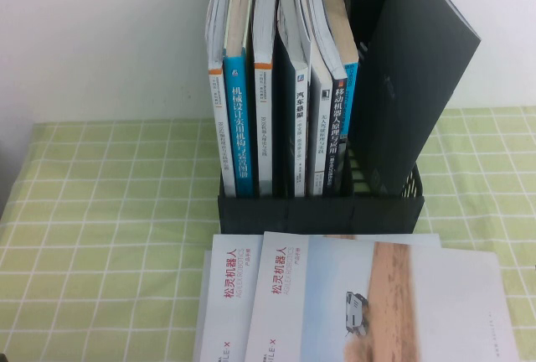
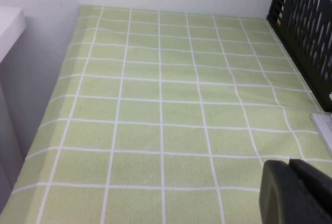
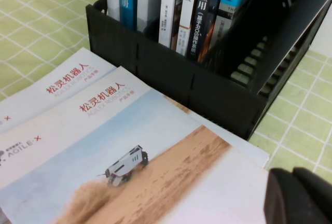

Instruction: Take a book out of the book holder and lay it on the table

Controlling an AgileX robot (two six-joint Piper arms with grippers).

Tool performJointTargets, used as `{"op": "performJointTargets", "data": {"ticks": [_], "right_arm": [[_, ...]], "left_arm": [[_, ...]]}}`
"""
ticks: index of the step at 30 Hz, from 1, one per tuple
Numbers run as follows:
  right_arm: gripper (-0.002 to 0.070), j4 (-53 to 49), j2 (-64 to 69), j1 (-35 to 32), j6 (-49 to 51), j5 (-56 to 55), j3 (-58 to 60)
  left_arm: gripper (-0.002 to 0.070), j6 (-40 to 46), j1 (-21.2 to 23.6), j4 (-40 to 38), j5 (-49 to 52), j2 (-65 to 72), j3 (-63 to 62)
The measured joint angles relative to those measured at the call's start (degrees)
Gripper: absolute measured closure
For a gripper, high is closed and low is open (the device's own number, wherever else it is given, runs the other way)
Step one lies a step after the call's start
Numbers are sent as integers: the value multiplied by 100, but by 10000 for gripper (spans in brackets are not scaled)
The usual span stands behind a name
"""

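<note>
The black book holder [image 1: 318, 211] stands at the back middle of the green checked table [image 1: 100, 211]. A large thin dark grey book [image 1: 414, 69] leans in its right compartment, beside several thicker upright books [image 1: 276, 85]. In front of the holder a white book [image 1: 377, 303] with a red title, a tan strip and a small robot lies flat, overlapping a second one like it [image 1: 226, 295]. My right gripper [image 3: 292, 171] is shut and empty, by the near corner of the top flat book [image 3: 129, 151]. My left gripper [image 2: 290, 161] is shut over bare cloth, left of the holder [image 2: 306, 27].
A white wall rises behind the table. The cloth's left edge [image 2: 52, 105] drops off beside a pale wall. Open cloth lies left of the holder and to its right [image 1: 486, 178]. Neither arm shows in the high view.
</note>
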Motion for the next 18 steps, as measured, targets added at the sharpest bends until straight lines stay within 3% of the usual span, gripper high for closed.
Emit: {"op": "performJointTargets", "data": {"ticks": [18], "right_arm": [[678, 54, -381, -222, 0, 132, 25]], "left_arm": [[678, 0, 0, 0, 0, 0, 0]]}}
